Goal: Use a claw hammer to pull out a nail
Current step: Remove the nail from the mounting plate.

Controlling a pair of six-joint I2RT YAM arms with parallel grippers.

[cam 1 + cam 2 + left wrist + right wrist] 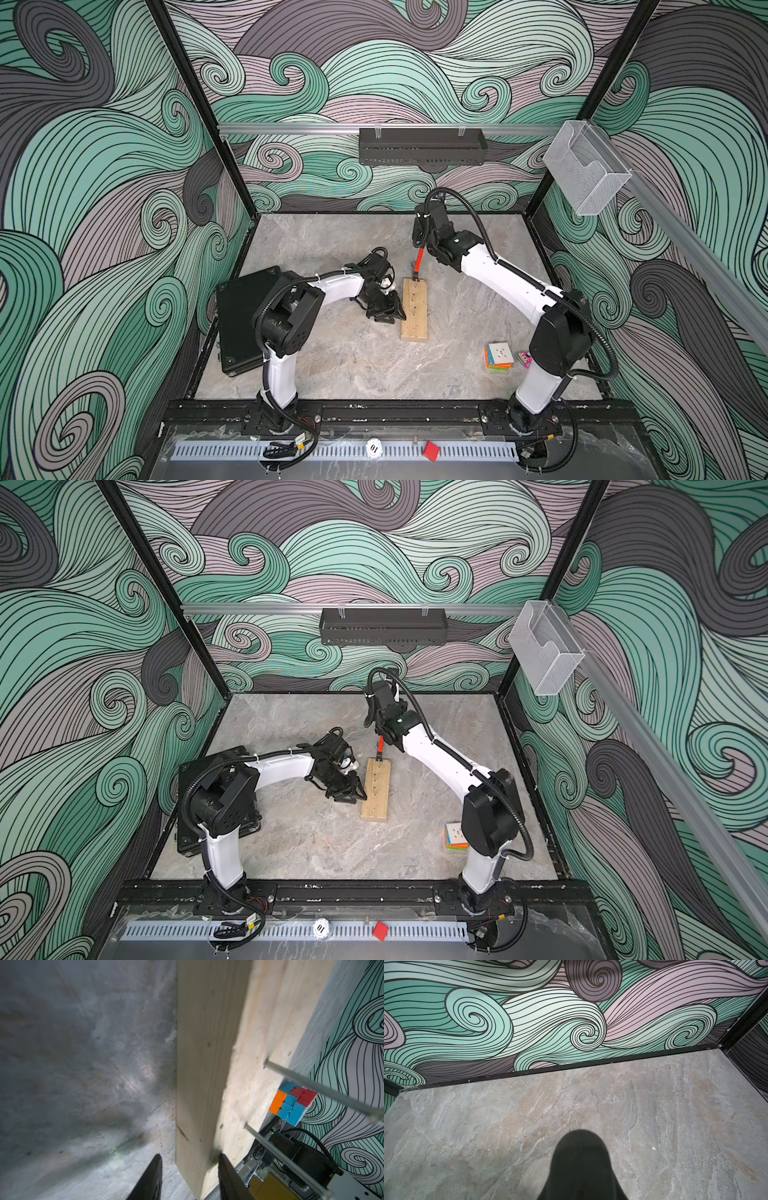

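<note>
- The right gripper (pixel 420 243) is closed on the hammer (pixel 419 262) handle; the hammer's head sits at the far end of the wooden block (pixel 414 309).
- The left gripper (pixel 390 314) is part open, straddling the block's left edge, with one finger (pixel 228 1178) on top.
- The round tag (pixel 374 448) in front of the block reads "01".

On the claw hammer (pixel 419 262), the head seems too small to read, the handle end (pixel 581 1167) hidden by the right gripper.
</note>
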